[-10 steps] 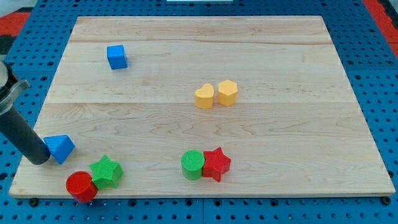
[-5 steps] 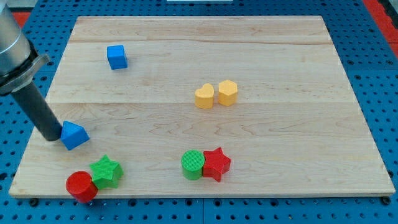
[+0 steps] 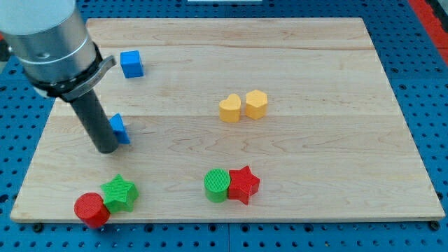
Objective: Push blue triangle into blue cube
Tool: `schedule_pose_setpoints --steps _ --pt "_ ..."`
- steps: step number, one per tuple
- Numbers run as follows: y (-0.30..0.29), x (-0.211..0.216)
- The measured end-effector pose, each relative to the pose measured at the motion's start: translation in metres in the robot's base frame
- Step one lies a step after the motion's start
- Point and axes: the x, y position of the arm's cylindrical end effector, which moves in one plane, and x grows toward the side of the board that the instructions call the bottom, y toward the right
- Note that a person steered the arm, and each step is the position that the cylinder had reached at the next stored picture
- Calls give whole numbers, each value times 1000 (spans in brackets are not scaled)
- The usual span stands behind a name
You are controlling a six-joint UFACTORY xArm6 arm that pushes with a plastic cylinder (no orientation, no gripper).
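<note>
The blue triangle (image 3: 120, 129) lies left of the board's middle, partly hidden behind my rod. My tip (image 3: 106, 148) rests on the board just below and left of it, touching or nearly touching it. The blue cube (image 3: 131, 64) sits near the view's top left, well above the triangle and slightly to its right, apart from it.
A yellow heart (image 3: 229, 108) and a yellow hexagon (image 3: 256, 104) sit side by side near the middle. A green cylinder (image 3: 218, 185) and a red star (image 3: 243, 184) touch at the bottom centre. A red cylinder (image 3: 91, 209) and a green star (image 3: 120, 193) touch at the bottom left.
My tip has moved up and to the right, pushing the blue triangle from the lower left edge toward the blue cube. The other blocks have not moved.
</note>
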Motion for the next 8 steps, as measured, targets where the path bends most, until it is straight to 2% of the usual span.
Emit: schedule_pose_setpoints --steps 3,6,8 --pt "27 -99" --pt "88 -107" --pt "27 -137"
